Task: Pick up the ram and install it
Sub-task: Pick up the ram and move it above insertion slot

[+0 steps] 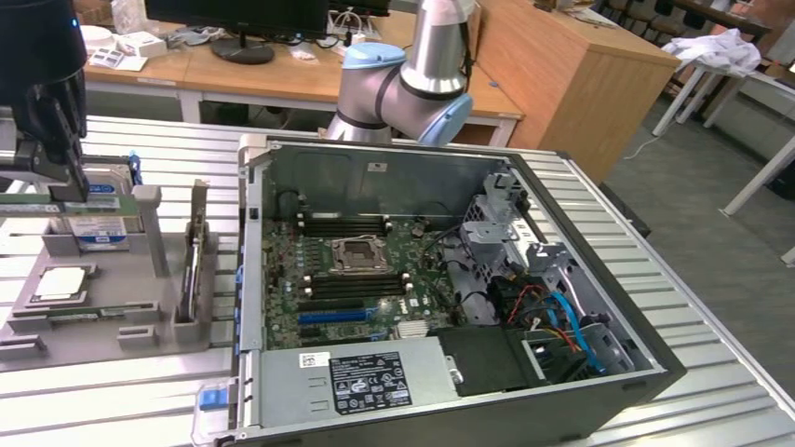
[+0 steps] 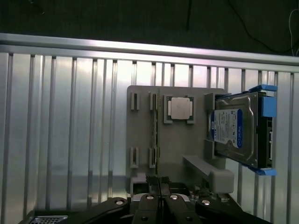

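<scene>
- The room: wooden desks stand behind the work area. One carries a dark monitor (image 1: 236, 19), and a wooden cabinet (image 1: 559, 84) stands toward the exterior view's right, with grey floor beyond it.
- The table (image 1: 695, 279) is ribbed, silvery metal, its grooves running across under everything.
- An open computer case (image 1: 497, 419) lies on the table at the middle of the exterior view. Its green motherboard (image 1: 354, 279) faces up and a grey power supply (image 1: 360, 377) sits at the near end.
- 1 arm (image 1: 423, 84), silver with blue joint caps, rises behind the case.
- A grey fixture tray (image 2: 140, 135) sits on the table just beside the case, on the exterior view's left.
- A hard drive (image 2: 236, 130) with blue side rails leans in the tray's far end.
- A square silver processor chip (image 2: 180, 108) lies flat in a pocket between the hard drive and 2 rows of slotted brackets.
- The hand (image 2: 160, 184) hangs above the tray, well apart from the case, with its 2 fingers closed together.
- The ram (image 2: 159, 130) appears to be gripped between those fingers. It is a thin green stick, seen edge-on in the wrist view in line with the bracket row nearest the chip. In the exterior view it is level, crossing in front of the hard drive.
</scene>
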`<move>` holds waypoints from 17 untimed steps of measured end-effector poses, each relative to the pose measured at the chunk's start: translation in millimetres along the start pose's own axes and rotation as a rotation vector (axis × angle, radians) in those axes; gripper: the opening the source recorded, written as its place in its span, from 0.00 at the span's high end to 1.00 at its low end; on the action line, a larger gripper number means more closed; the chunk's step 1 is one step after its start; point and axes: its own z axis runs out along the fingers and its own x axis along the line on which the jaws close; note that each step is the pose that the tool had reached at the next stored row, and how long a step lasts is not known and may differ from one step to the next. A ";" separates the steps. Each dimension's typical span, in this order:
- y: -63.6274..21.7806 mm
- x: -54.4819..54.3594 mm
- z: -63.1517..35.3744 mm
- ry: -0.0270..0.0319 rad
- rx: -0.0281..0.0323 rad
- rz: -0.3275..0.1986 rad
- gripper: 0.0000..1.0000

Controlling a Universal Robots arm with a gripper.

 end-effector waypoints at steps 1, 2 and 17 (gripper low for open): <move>-0.2 -0.1 -1.4 0.0000 0.0000 0.000 0.89; -0.5 -0.4 -4.3 -0.0001 0.0000 0.000 0.89; -2.5 -1.9 -19.0 -0.0010 0.0002 0.000 0.89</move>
